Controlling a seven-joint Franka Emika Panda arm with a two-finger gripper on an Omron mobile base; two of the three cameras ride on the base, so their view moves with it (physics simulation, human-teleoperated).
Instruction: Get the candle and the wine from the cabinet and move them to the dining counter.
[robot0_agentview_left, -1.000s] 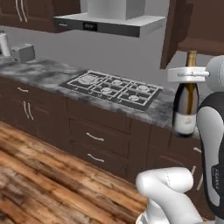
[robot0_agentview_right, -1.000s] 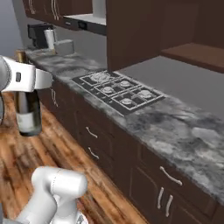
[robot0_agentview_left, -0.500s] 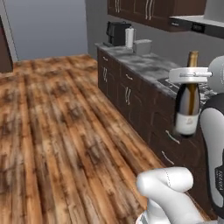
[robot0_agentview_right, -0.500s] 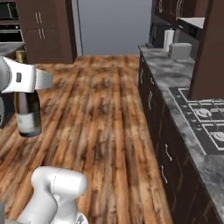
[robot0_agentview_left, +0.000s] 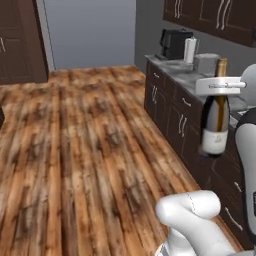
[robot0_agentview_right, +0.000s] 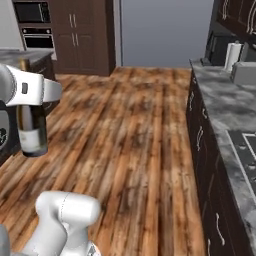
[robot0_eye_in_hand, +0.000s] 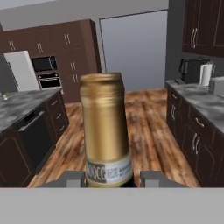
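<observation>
Between the finger tips of the claw, at the gold foil neck: the wine, pinched upright and carried clear of every surface above the wooden floor. Jaws neither fully spread nor pressed together, closed on the neck with one dark finger tip to either side of the foil. Below the claw, hanging free: dark glass body and pale label, nothing beneath as support. Judged heavy for a neck hold, with most of the weight well under the grip; rigid, so no give at the pads; smooth glass and foil, hence probably slippery and liable to slide down or swing as the base drives; fragile if dropped on the boards. Best hold judged to be just under the lip of the neck, where the flare resists slipping, or lower on the shoulder for less swing. Ahead of the claw and to one side: grey marbled dining counter on a dark base, well apart from the bottle. To the other side: marbled counter with paper towel roll and coffee machine.
</observation>
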